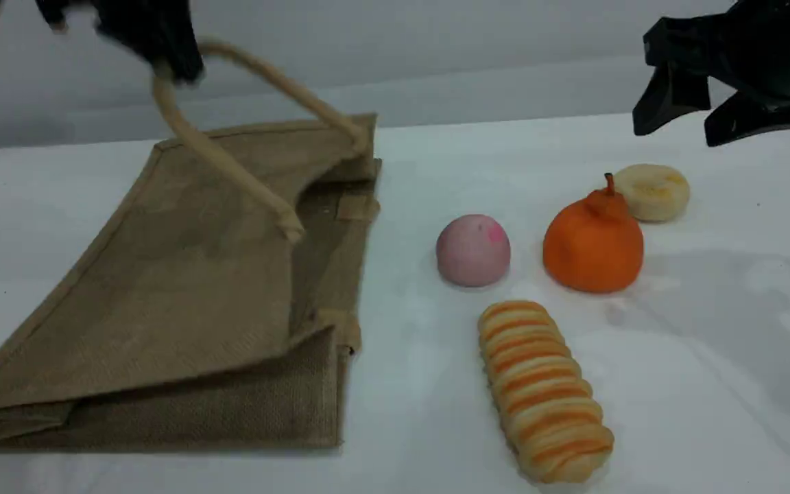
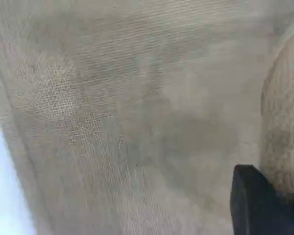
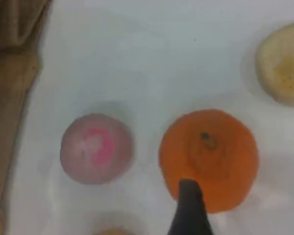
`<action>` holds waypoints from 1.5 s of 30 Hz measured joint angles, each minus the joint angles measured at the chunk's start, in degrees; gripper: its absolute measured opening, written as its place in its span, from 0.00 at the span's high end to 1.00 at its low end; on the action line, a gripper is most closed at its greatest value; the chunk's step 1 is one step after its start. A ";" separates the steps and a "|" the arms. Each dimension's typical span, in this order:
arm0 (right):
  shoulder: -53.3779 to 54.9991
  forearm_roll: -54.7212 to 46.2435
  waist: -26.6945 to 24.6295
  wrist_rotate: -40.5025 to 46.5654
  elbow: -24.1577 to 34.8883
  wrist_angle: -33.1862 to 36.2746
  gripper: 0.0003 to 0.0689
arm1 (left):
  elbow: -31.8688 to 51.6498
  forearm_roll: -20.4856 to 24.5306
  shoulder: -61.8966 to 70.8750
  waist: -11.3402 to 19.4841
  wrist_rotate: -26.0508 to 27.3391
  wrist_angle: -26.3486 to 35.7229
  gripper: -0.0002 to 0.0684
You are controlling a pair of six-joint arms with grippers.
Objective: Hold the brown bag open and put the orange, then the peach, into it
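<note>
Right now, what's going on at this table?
The left claw is shut on one handle of the brown bag, holding it up so the mouth opens toward the fruit. The right claw hangs open above the orange. The orange and the peach sit on the table, not yet bagged, beside a striped loaf and a bun.

On the white surface (image 1: 710, 384) we found the brown bag (image 1: 182, 295) lying at left, with the peach (image 1: 473, 250), the orange (image 1: 594, 243), a pale bun (image 1: 652, 192) and a striped loaf (image 1: 542, 391) grouped at right.
</note>
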 joint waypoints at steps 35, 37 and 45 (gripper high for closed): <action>4.59 0.08 0.00 -6.90 0.00 -5.04 0.34 | 7.47 -9.52 -25.03 -0.02 11.99 3.67 0.89; 5.27 0.79 0.00 -7.39 0.00 -5.47 0.34 | 7.47 -9.52 -25.12 -0.02 12.31 3.67 0.89; 7.31 1.22 1.27 -8.41 0.00 -6.54 0.34 | 7.47 -17.17 -25.07 -0.02 18.18 3.67 0.89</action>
